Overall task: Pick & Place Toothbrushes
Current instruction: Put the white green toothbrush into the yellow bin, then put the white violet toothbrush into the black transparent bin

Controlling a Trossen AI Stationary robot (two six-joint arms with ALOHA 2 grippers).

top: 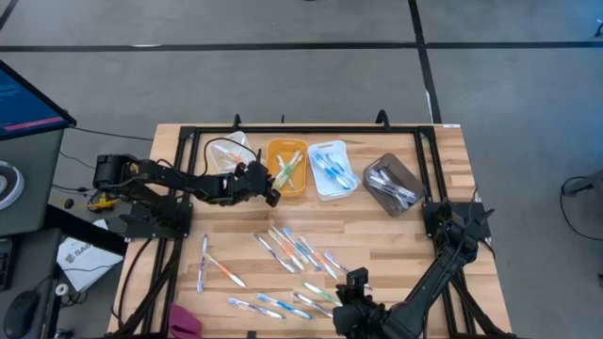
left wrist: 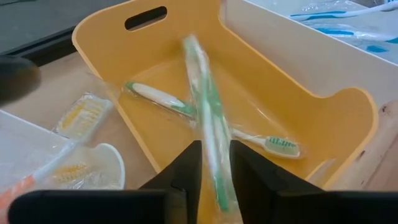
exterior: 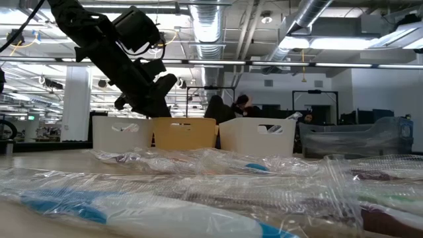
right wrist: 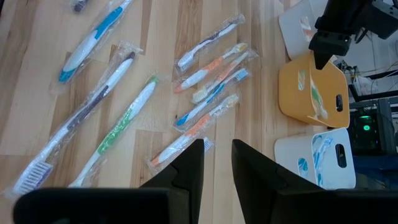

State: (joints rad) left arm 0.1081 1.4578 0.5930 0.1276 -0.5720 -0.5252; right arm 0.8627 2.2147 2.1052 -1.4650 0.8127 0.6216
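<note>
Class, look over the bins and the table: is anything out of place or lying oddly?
One thing: a wrapped green toothbrush stands tilted between the left gripper fingers above the yellow bin, blurred, crossing another green toothbrush lying flat inside. Other wrapped brushes lie scattered on the table.

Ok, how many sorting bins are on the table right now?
4, in a row along the far side: a clear bin at the left, then an orange bin, a white bin, and a grey bin at the right. None seems hidden.
</note>
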